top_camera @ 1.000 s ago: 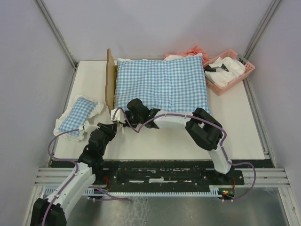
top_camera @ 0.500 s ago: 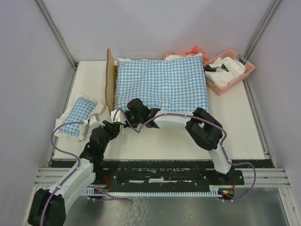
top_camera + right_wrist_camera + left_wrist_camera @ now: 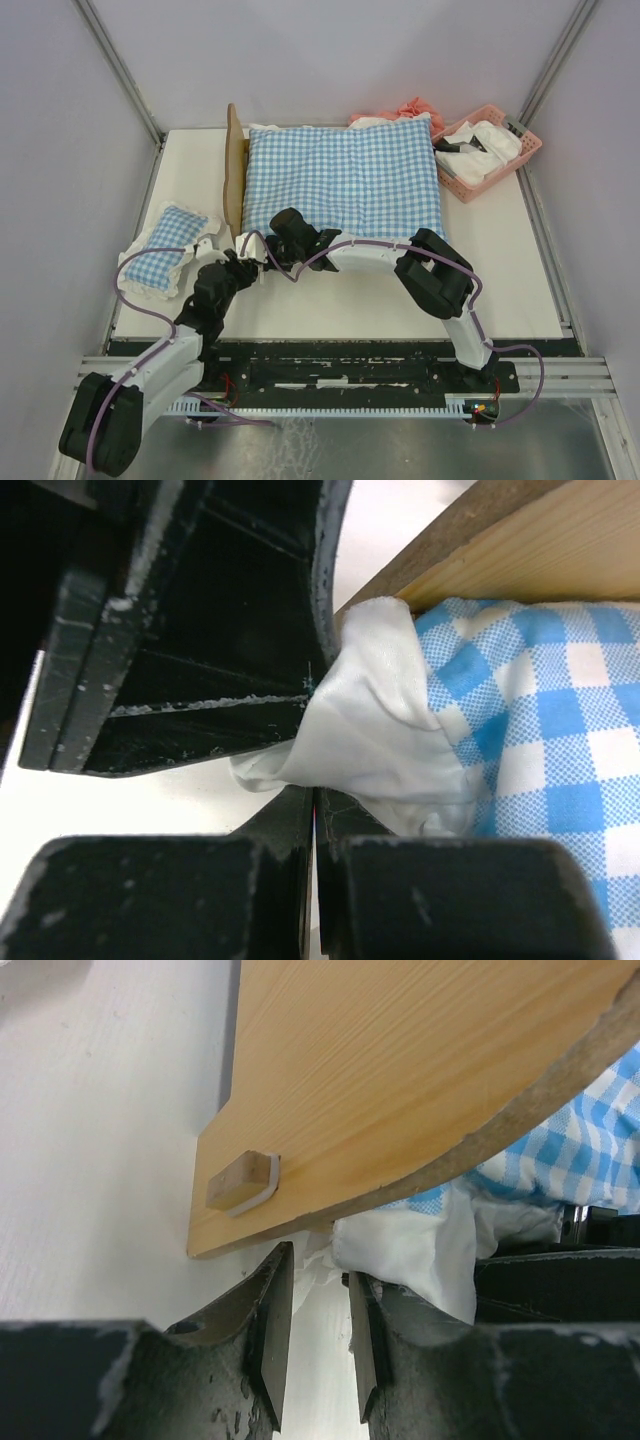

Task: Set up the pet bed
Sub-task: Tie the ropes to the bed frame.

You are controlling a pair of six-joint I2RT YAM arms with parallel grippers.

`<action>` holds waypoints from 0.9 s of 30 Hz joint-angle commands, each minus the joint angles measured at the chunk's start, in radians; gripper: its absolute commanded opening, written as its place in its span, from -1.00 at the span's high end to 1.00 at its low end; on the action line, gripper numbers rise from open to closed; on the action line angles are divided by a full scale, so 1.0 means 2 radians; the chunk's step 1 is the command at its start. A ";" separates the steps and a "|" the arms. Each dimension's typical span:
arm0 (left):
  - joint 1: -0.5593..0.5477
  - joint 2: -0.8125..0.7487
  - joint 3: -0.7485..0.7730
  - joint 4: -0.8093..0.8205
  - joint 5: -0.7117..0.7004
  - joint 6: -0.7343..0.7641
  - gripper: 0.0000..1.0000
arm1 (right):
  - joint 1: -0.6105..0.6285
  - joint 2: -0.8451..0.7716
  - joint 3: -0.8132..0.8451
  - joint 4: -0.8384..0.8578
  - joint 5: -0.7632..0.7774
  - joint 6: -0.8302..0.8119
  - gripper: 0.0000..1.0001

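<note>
Two grippers: both crowd the near corner of the bed (image 3: 236, 190) by the headboard (image 3: 420, 1080), almost touching each other
Bed: stands about midway across the table (image 3: 400, 300), headboard on its left side, base hidden under the cushion (image 3: 345, 180)
Right gripper (image 3: 312, 802): jaws pinched flat on the white frill (image 3: 365, 725) at the cushion corner
Left gripper (image 3: 317, 1265): jaws a narrow gap apart, frill bunched at their mouth just under the headboard edge, no clamp showing
Step, my guess: tucking the cushion corner down into the bed beside the headboard
Cushion risk: a pull by the right gripper with the frill pinched could drag the whole cushion off square, since it looks to lie loose on the bed
Frill risk: thin trim may slip out of the pinch or stretch, because the grip is on the trim only and not on the padded body
Headboard risk: left fingers sit just below the headboard edge, so a rise or push there may tip or shove the bed, which looks light, across the table
Crowding risk: grippers are so near that a move by one may knock the other
Snag risk: frill may get trapped between headboard and left finger and catch on the way out
Pillow (image 3: 165, 250): on the table left of the bed, near the left gripper, a sideways swing may sweep it
Basket (image 3: 500, 160): far right corner, well apart, no threat
Unclear: whether the cushion corner is seated in the bed, hidden by the grippers
</note>
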 commanded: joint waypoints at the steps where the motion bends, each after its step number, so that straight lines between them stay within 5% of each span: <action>1: 0.002 0.012 0.015 0.067 0.005 0.032 0.28 | -0.010 -0.009 0.024 0.022 0.007 -0.014 0.96; 12: 0.002 0.059 0.022 0.094 0.008 0.037 0.41 | -0.010 -0.006 0.024 0.024 0.005 -0.014 0.96; 17: 0.002 0.054 0.027 0.077 0.022 0.035 0.94 | -0.010 -0.007 0.016 0.024 0.007 -0.026 0.95; 27: 0.002 -0.045 0.003 -0.008 -0.013 -0.010 0.95 | -0.016 -0.001 0.031 -0.017 0.001 -0.087 0.96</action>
